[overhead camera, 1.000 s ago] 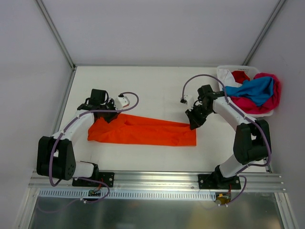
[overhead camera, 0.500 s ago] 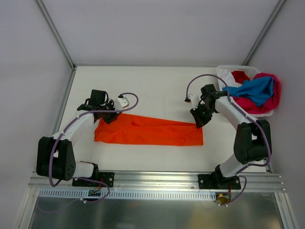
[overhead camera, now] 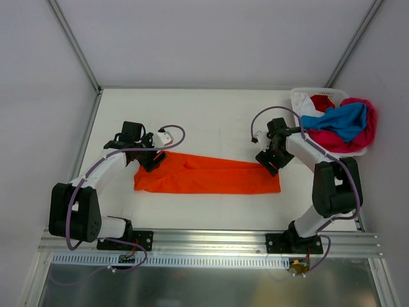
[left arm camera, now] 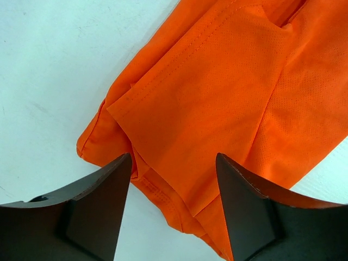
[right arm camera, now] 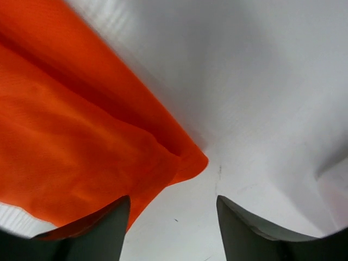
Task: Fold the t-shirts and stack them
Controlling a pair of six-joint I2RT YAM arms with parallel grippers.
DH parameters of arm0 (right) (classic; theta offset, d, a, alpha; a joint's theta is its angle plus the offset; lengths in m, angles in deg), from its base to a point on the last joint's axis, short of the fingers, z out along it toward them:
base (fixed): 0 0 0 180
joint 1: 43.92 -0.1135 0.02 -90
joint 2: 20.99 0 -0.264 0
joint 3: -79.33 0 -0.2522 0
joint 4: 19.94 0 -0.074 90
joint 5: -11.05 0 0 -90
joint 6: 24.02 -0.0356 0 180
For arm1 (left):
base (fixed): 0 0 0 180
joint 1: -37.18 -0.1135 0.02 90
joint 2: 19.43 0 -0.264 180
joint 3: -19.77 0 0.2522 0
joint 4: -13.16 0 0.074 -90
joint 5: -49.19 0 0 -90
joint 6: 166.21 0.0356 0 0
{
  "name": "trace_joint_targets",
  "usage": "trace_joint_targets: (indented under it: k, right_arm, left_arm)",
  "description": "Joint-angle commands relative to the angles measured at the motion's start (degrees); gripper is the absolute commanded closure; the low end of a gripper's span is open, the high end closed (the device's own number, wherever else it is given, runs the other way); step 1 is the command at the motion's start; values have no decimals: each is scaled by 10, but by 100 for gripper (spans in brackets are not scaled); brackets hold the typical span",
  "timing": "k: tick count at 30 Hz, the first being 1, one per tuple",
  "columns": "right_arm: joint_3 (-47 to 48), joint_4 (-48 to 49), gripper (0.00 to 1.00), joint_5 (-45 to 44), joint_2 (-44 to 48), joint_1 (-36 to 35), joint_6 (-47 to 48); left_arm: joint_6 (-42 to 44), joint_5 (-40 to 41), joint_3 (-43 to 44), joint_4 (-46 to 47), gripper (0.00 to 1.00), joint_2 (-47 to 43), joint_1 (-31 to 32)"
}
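Seen from above, a white table point(overhead camera: 211, 115) holds one vivid orange t-shirt point(overhead camera: 208, 178). It is folded into a long, narrow band lying flat across the middle of the frame. The left gripper point(overhead camera: 152, 160) sits over the band's upper left end, and the right gripper point(overhead camera: 275, 161) over its upper right end.

In the upper right of the frame, a white plastic basket point(overhead camera: 298, 97) stands at the table's far corner, heaped with more shirts. A blue t-shirt point(overhead camera: 342, 121) is draped across the top and a magenta-pink t-shirt point(overhead camera: 361, 137) spills over the right rim. A red t-shirt point(overhead camera: 323, 101) and a bit of white t-shirt point(overhead camera: 309, 104) show toward the left of the heap.

In the left wrist view, the claw's two dark fingers point(left arm camera: 92, 212) stand well apart at the bottom of the frame. Orange cloth with layered hems lies flat beneath the gap, and nothing is pinched.

In the right wrist view, the claw is likewise spread wide and holds nothing. A pointed corner of the orange shirt rests on the table just above the gap between the fingers, with bare table showing between it and the finger at lower right.
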Motion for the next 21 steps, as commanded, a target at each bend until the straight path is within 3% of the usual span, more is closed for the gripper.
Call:
trace_joint_targets:
  k: [1,5,14,17,21]
  right_arm:
    - [-15,18,28,-76,2,-4,10]
    - [-35,52,21,-139,18,-5,21]
    - [-47,79,20,-206,42,-4,37]
    - [-46,78,20,-181,63,-2,32]
    - [-14,29,20,-27,106,-7,19]
  left_arm:
    - [-3,-9,-4,-5,35,-8,-5]
    - [-3,-6,-4,-4,30,-9,-5]
    - [-6,-6,-10,-4,29,-12,-5]
    - [-10,-8,-14,1,27,-13,-5]
    - [-3,-30,-25,8,26,-29,4]
